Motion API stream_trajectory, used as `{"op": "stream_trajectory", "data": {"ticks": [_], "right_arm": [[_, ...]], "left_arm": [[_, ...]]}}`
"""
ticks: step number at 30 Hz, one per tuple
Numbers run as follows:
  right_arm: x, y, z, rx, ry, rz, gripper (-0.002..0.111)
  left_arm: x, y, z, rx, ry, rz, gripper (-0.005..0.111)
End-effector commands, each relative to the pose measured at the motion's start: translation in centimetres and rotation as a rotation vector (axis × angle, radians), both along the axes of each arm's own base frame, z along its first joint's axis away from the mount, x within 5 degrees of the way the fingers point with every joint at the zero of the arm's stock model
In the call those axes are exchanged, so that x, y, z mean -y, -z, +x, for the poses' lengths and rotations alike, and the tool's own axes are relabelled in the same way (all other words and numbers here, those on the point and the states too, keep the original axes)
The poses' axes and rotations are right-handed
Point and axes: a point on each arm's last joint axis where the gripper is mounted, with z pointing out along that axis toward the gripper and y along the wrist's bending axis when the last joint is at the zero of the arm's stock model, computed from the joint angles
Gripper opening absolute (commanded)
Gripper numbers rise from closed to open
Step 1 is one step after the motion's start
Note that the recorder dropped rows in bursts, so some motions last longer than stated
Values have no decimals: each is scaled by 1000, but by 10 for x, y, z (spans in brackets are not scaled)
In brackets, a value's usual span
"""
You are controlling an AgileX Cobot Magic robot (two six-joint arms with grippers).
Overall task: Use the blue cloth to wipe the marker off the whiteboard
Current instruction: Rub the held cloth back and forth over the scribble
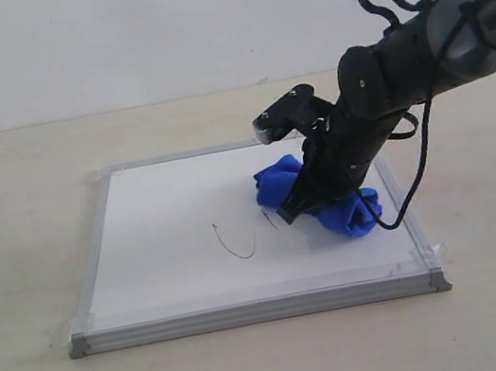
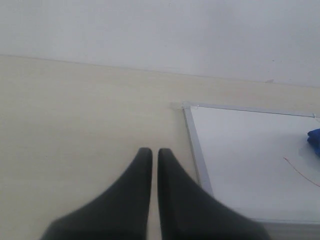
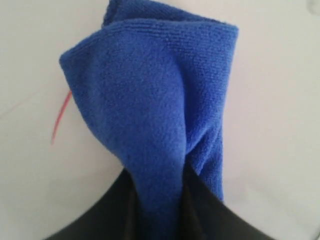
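blue cloth [image 1: 278, 182], clamped in right gripper [image 3: 159, 207], touches whiteboard [image 1: 164, 224].

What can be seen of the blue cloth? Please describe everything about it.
The blue cloth is soft, fuzzy, bright royal-blue fabric, like microfibre, bunched into folds. The right pincer is shut on its middle, so lumps bulge out on both sides. It rests on the right half of the whiteboard, close beside the thin marker line.

Lab-type: beige tabletop [image 1: 7, 237], white wall [image 1: 107, 37]
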Motion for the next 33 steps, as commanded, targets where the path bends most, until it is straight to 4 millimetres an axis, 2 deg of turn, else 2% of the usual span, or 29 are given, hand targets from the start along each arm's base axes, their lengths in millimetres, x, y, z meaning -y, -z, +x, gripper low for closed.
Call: {"op": "stream_trajectory", "data": {"ticks": [1,3,10,12,15,19,23,28,31,33], "right_arm": [[0,5,2,2,7,-19,0],[-13,5,-5,-23,-24,-8,0],[-84,6,-47,-83,-322,16,0],[-94,7,-55,-77,-394,-2,0],[-89,6,-50,-52,-384,-34,0],[-55,4,-24,-41,-220,-93,0],[-27,-12,0,-39,-83,-129,0],[-27,-35,19,21,4,-80,0],[-37,-31,23,12,-14,-83,0],[-42,-20,22,-16,-35,-100,0]], "left_arm": [[0,1,0,-4,5,-3,4],[0,1,0,-4,5,-3,4],[0,1,0,-4,5,-3,4],[0,1,0,-4,5,-3,4],[0,1,0,-4,5,-3,4],[0,1,0,-4,5,-3,4],[0,1,0,-4,5,-3,4],[0,1,0,-4,5,-3,4],[0,1,0,-4,5,-3,4],[0,1,0,-4,5,-3,4]]}}
